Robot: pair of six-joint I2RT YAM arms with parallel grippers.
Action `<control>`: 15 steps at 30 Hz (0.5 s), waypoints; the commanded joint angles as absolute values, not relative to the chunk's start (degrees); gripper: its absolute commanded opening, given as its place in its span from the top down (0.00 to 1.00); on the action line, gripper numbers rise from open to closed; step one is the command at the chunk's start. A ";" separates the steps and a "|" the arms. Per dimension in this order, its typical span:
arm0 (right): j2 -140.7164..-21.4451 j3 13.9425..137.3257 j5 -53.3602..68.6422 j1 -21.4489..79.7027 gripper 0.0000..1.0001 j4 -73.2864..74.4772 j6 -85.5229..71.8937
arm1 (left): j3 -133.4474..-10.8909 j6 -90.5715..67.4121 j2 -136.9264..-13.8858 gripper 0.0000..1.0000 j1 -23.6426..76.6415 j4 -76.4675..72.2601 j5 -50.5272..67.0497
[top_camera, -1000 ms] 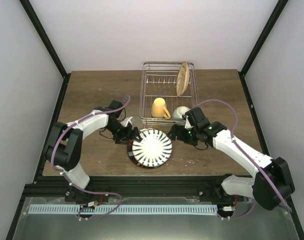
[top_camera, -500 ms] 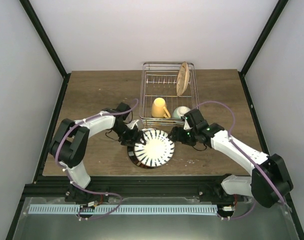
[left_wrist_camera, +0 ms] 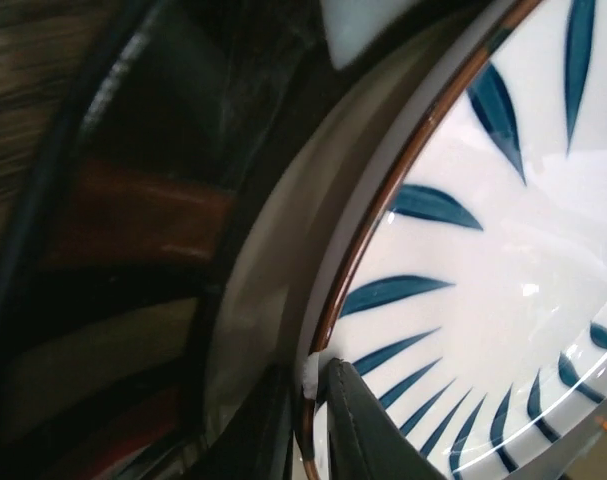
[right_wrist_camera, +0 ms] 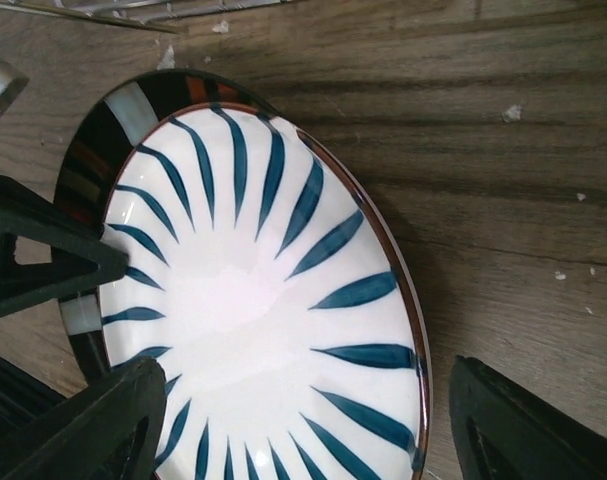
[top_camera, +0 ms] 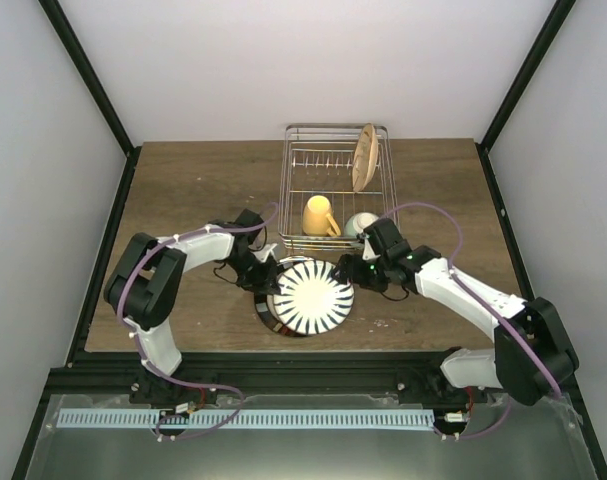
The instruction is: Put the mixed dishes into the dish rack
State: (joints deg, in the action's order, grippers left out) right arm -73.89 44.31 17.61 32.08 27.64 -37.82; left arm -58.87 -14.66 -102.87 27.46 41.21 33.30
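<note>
The striped plate (top_camera: 313, 297) has shifted right, between the right gripper's (top_camera: 355, 272) wide jaws. The left gripper (top_camera: 266, 278) pinches its left rim, a little toward the rack. Mug (top_camera: 319, 215), bowl (top_camera: 359, 224) and floral plate (top_camera: 364, 157) are in the rack (top_camera: 288, 180); this and the dark plate (top_camera: 265, 316) beneath remain.

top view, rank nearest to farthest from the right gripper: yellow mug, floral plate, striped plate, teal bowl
From the right gripper:
1. striped plate, at its fingertips, in front of the dish rack
2. teal bowl, the rack's near right corner
3. yellow mug, left of the bowl
4. floral plate, upright at the rack's far right
</note>
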 commanded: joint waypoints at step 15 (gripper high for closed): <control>-71.08 31.62 21.53 32.61 0.18 16.42 -37.95 | -57.27 -14.67 -106.60 1.00 28.22 38.59 32.82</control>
